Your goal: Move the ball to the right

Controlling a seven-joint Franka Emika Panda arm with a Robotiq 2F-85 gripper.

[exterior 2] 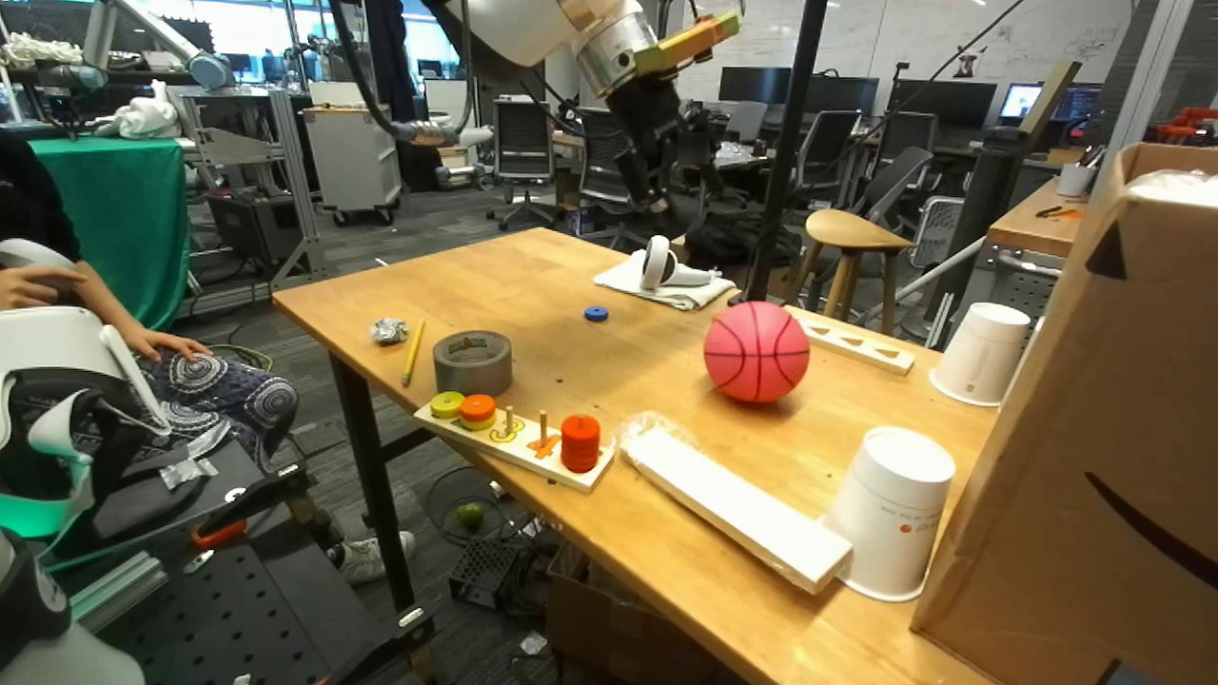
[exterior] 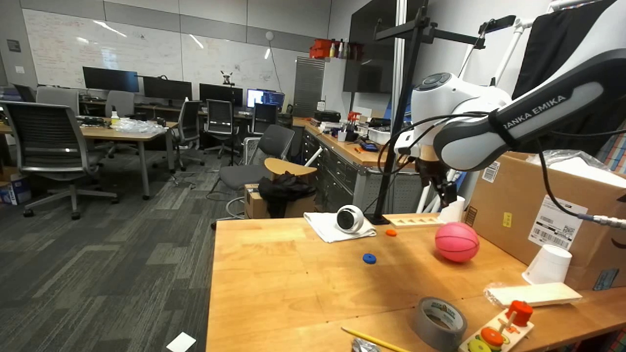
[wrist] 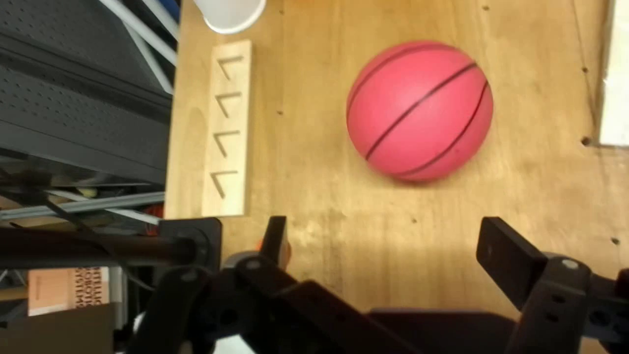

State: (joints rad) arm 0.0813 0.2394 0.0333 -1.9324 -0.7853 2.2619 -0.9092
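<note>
The ball (wrist: 420, 113) is pinkish-red with dark basketball-like seams. It rests on the wooden table and shows in both exterior views, with the cardboard box beyond it on one side (exterior: 457, 242) (exterior 2: 756, 352). My gripper (wrist: 383, 236) is open, its two black fingers wide apart and nothing between them. In the wrist view the ball lies ahead of the fingertips, apart from them, and bare wood shows between the fingers. Both exterior views place the gripper (exterior: 445, 193) in the air above table height, not touching the ball.
A wooden strip with triangular cut-outs (wrist: 228, 128) lies along the table edge near a black pole (exterior 2: 790, 143). White cups (exterior 2: 980, 354), a wrapped white block (exterior 2: 737, 504) and a large cardboard box (exterior: 513, 215) flank the ball. A grey tape roll (exterior: 440, 322) and a ring stacker (exterior 2: 514, 442) sit farther off.
</note>
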